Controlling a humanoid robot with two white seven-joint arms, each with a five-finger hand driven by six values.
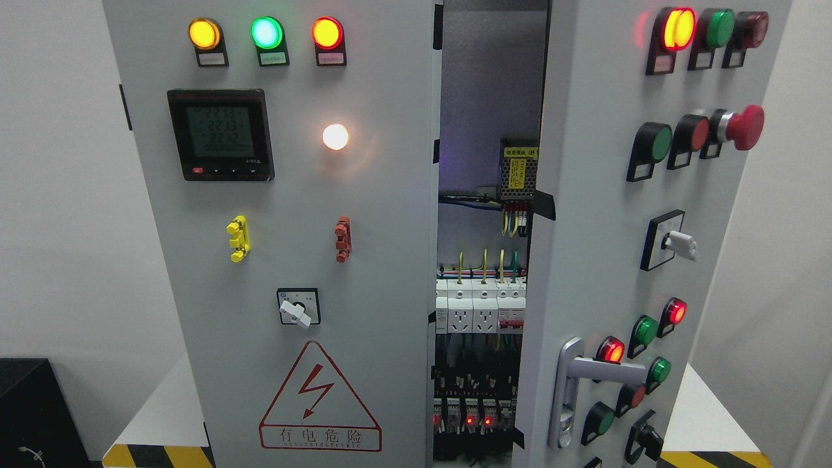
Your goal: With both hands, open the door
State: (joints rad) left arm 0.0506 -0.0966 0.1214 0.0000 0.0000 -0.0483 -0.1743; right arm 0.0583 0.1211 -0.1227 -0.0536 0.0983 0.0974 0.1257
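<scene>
A grey electrical cabinet fills the head view. Its right door [598,214] stands swung partly outward, carrying a silver lever handle [588,380] low on its left side and many buttons and lamps. The left door [292,195] is closed flat, with four lit lamps, a digital meter [221,134] and a red lightning warning sign [318,403]. Between the doors a gap [484,260] shows breakers, sockets and wiring inside. Neither robot hand nor arm appears in the picture.
The cabinet stands on a white platform [156,409] edged with yellow-black hazard tape [156,456]. A black box [36,416] sits at the lower left. White walls lie on both sides. A red mushroom stop button [744,127] sticks out from the right door.
</scene>
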